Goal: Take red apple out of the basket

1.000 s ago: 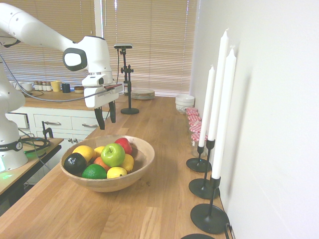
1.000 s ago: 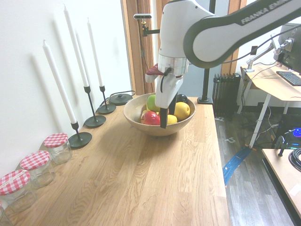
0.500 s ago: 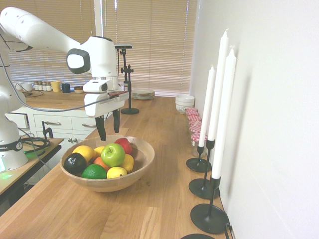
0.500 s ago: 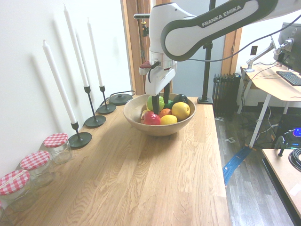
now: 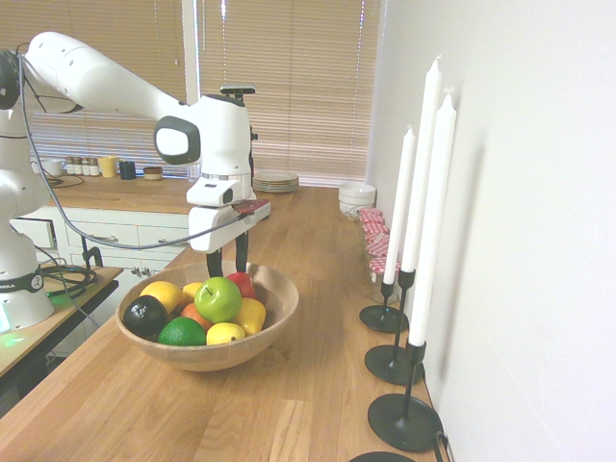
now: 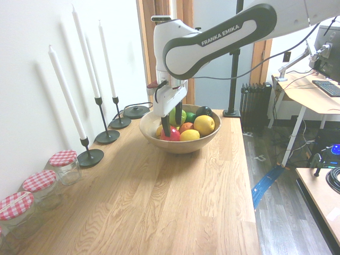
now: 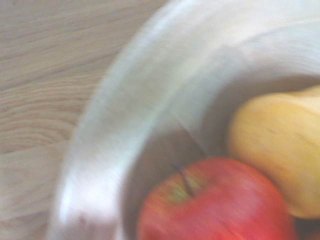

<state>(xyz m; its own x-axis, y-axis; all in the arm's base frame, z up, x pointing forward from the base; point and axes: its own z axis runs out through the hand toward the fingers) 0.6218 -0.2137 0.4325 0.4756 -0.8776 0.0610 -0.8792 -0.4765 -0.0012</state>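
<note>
— So, what's the biggest thing there?

— The long wooden table (image 5: pixel 289 404), one of it, running along the white wall. Next down is the single basket (image 5: pixel 265 332) — a wide, shallow bowl of light wood — standing on the table and heaped with fruit.

— And the arm?

— One white arm reaches over the basket. Its end effector (image 5: pixel 227 262) points down at the far side of the basket, fingers spread apart with nothing between them; in the second exterior view the end effector (image 6: pixel 171 118) hangs right over the fruit.

— Candles?

— Three tall white candles (image 5: pixel 428 192) in black holders stand along the wall. A flat round black base with a cord lies past them. Jars with red checked lids (image 6: pixel 64 158) stand in the same line; three show clearly in the second exterior view.

— Count the fruit.

— One red apple (image 5: pixel 242 283), lying in the basket at its far side, just beside the fingers and against the rim; the wrist view shows the red apple (image 7: pixel 220 205) stem up beside a yellow fruit. One green apple (image 5: pixel 218 298) on top of the pile, one lime (image 5: pixel 182 332), one dark avocado (image 5: pixel 145 315), one orange fruit (image 5: pixel 196 315) half hidden, and about four yellow lemons (image 5: pixel 162 294).
</note>
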